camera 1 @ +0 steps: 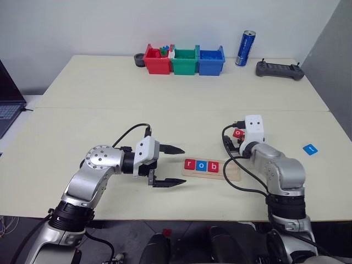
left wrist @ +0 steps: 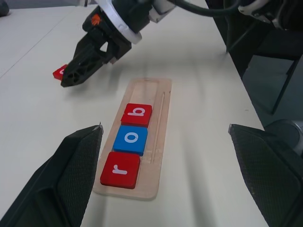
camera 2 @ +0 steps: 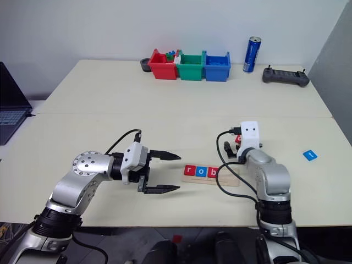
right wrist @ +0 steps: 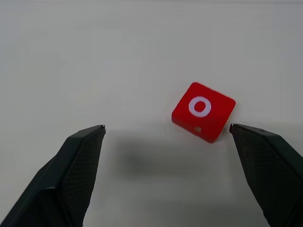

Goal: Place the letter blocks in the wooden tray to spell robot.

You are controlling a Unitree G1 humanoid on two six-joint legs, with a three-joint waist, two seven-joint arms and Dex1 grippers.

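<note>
The wooden tray [camera 1: 231,171] lies on the table near its front edge, holding three letter blocks: a red r [left wrist: 120,170], a blue o [left wrist: 131,139] and a red b [left wrist: 137,114]. The tray's right end is bare. My left gripper [camera 1: 183,165] hovers open just left of the tray, with nothing between its fingers. A red o block [right wrist: 203,111] lies flat on the table behind the tray's right end. My right gripper [right wrist: 166,127] is open just before this block, which sits toward one finger. A blue block [camera 1: 310,148] lies alone at the far right.
Red [camera 1: 157,61], green [camera 1: 184,62] and blue [camera 1: 210,61] plastic bins stand in a row at the back. A blue can [camera 1: 245,48] and a black controller [camera 1: 279,69] are to their right. A laptop [camera 1: 8,107] sits at the left edge.
</note>
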